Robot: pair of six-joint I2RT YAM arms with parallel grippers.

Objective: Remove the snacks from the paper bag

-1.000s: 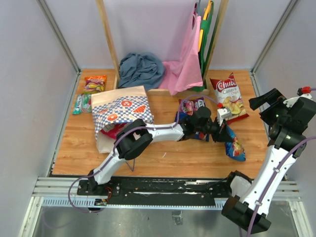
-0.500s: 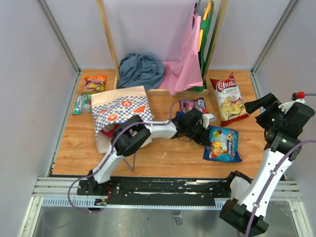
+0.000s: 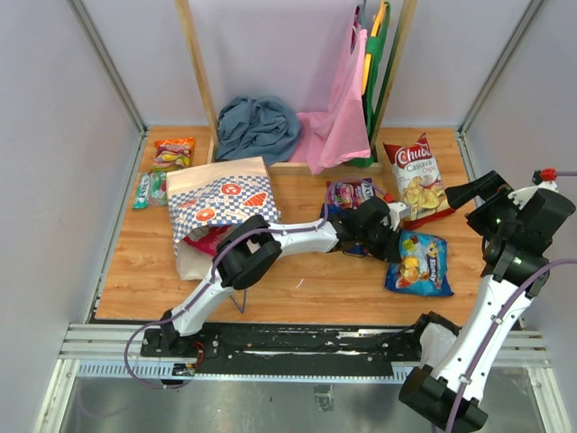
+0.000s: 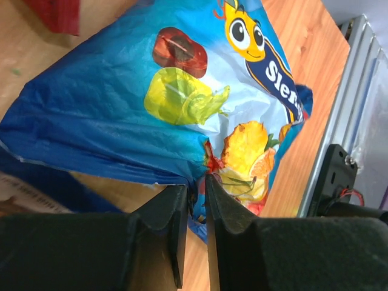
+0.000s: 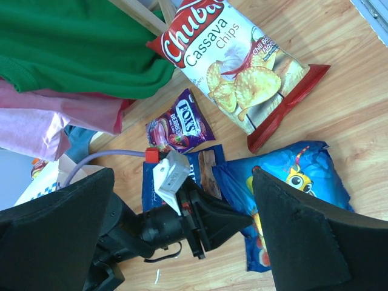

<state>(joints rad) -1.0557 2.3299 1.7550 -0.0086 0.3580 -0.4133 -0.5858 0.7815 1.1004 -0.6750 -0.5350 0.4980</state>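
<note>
The wooden table (image 3: 306, 289) is shown from above, with both arm bases bolted at its near edge; the left arm (image 3: 297, 239) is stretched low across the boards toward the right; the left gripper (image 4: 195, 203) is closed to a thin slit on the edge of a bright blue snack packet (image 3: 422, 264); this packet, printed with a big-eyed cartoon face and fruit, is laid flat right of centre, outside the paper bag (image 3: 221, 194); the right arm (image 3: 491, 307) is raised at the right side, and the right gripper (image 3: 478, 188) is held above the table with its fingers spread wide and nothing between them; a dark blue bag (image 5: 205, 167) is partly covered by the left wrist, just beside the bright blue packet; a purple packet (image 3: 352, 191) lies just beyond it; a red-and-white "Chuba" chip bag (image 3: 413, 176) lies farther right, its red lower corner near the bright blue packet; the paper bag is laid on its side left of centre, its mouth turned toward the near edge, with a red packet (image 3: 209, 239) seen inside the mouth; an orange packet (image 3: 173, 152) and a green-and-white packet (image 3: 149, 188) lie at the far left, outside the bag; at the back, a grey-blue cloth (image 3: 257, 126) is heaped by a wooden frame (image 3: 198, 72), from which a pink cloth bag (image 3: 341, 117) and a green cloth bag (image 3: 379, 63) are hung.
</note>
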